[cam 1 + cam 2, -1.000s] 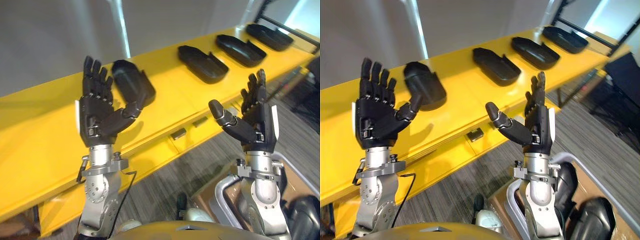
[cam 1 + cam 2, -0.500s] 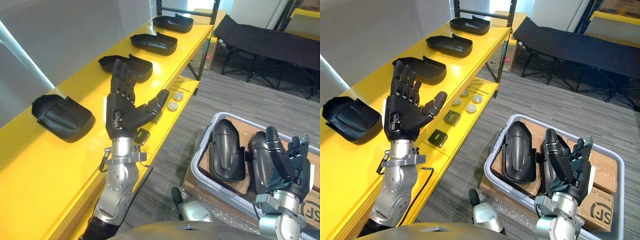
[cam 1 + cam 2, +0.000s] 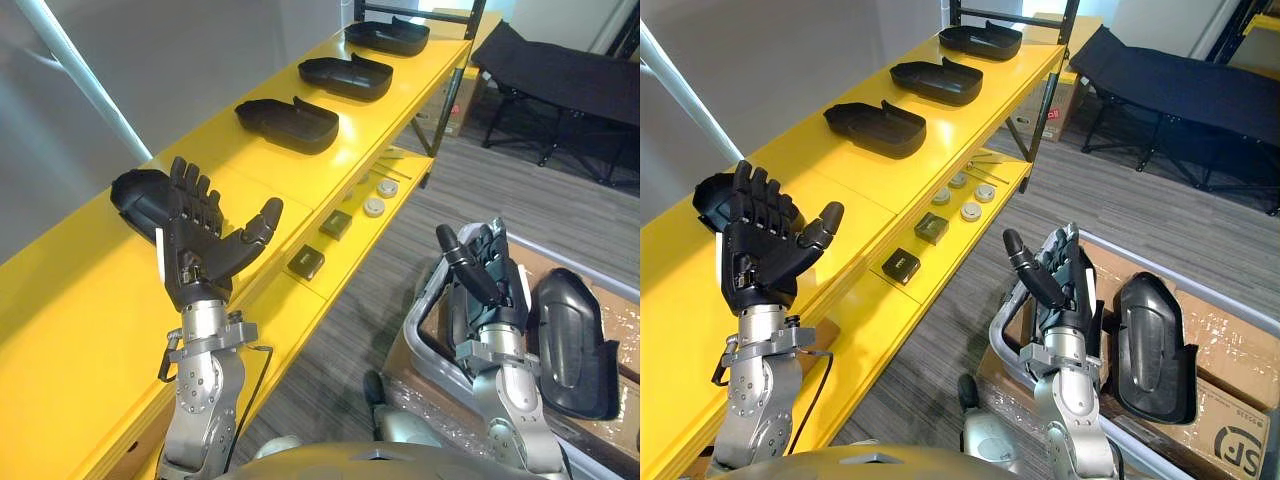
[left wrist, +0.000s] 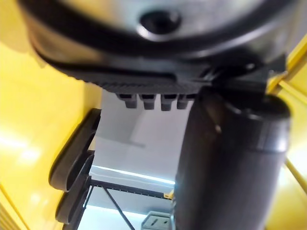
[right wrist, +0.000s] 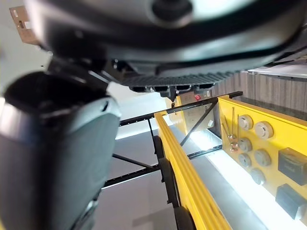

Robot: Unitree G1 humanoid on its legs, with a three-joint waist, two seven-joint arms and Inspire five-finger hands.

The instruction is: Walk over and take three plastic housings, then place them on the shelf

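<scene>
Several black plastic housings lie in a row on the top of the yellow shelf (image 3: pixel 80 290): the nearest (image 3: pixel 135 195), then one (image 3: pixel 287 122) and another (image 3: pixel 345 75) farther along. My left hand (image 3: pixel 200 258) is raised in front of the nearest one, open and holding nothing. Another housing (image 3: pixel 570 340) lies in a grey bin (image 3: pixel 425 300) on the floor at the right. My right hand (image 3: pixel 490 290) is held low over the bin's near-left part, open and empty, apart from that housing.
The shelf's lower level carries small black boxes (image 3: pixel 306 262) and round discs (image 3: pixel 380 197). The bin rests on a cardboard box (image 3: pixel 1230 400). A black folding cot (image 3: pixel 570 75) stands at the back right. Grey carpet runs between shelf and bin.
The camera has swung, so the whole picture has shifted. My right hand has come down from a raised pose to low over the bin's housings. My left hand stays raised and open.
</scene>
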